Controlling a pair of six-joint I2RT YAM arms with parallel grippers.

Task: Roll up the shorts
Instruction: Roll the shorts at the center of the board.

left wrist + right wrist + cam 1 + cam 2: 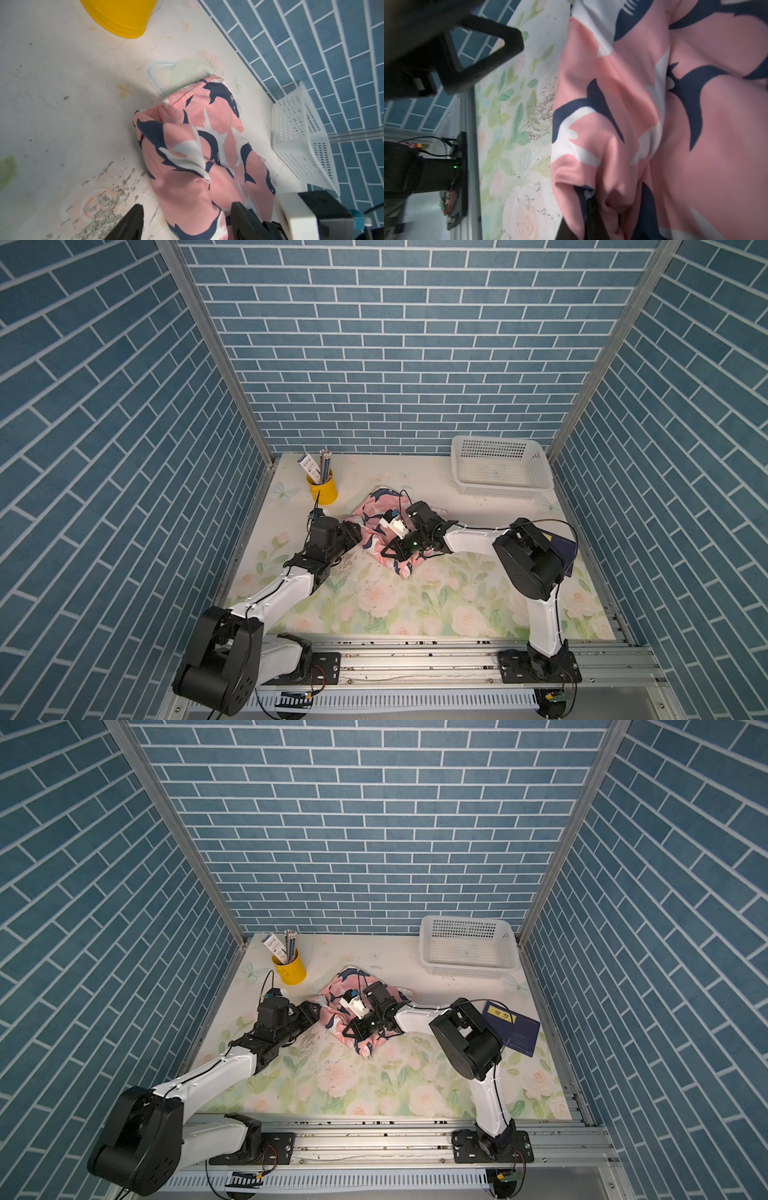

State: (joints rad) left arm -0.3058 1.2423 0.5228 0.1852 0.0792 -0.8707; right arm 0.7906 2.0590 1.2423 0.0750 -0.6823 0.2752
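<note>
The shorts, pink with navy-and-white sharks, lie bunched in a thick lump on the floral table near its middle. My left gripper sits at their left edge. In the left wrist view it is open, its two black fingers straddling a fold of the shorts. My right gripper presses into the front right of the lump. In the right wrist view it is shut on a pinch of the shorts, with fabric hiding most of its fingers.
A yellow cup holding pencils stands behind the left gripper. At the back right is a white mesh basket. A dark blue book lies at the right edge behind the right arm. Blue brick walls enclose three sides.
</note>
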